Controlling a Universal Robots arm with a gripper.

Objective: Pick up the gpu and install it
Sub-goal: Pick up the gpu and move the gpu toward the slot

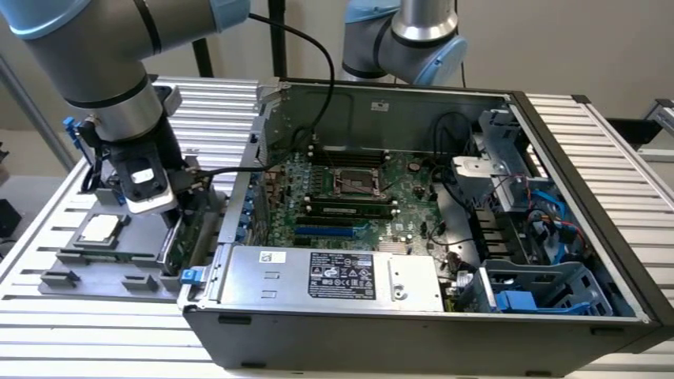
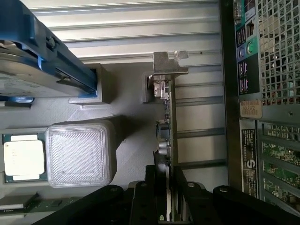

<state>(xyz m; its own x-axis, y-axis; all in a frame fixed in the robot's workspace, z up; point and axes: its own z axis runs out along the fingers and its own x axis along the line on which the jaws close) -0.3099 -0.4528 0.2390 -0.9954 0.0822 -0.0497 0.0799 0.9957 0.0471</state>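
The gpu [image 2: 167,122] stands on edge in the grey parts tray [image 1: 74,264], just outside the open computer case [image 1: 263,332]. In the wrist view I look along its thin edge, with its silver end bracket [image 2: 165,65] at the far end. My gripper [image 2: 167,199] straddles the near end of the card, and its black fingers [image 2: 151,192] press against both faces. In the exterior view the gripper [image 1: 174,219] hangs low over the tray at the exterior view's left, with the green board of the gpu [image 1: 188,237] below it.
The tray also holds a square silver CPU [image 1: 100,229], a raised grey block [image 2: 79,152] and a hard drive with blue rails [image 2: 37,56]. The case's rear panel [image 2: 262,93] is close beside the card. Inside the case lies the motherboard [image 1: 348,189]. A second arm [image 1: 406,39] stands behind.
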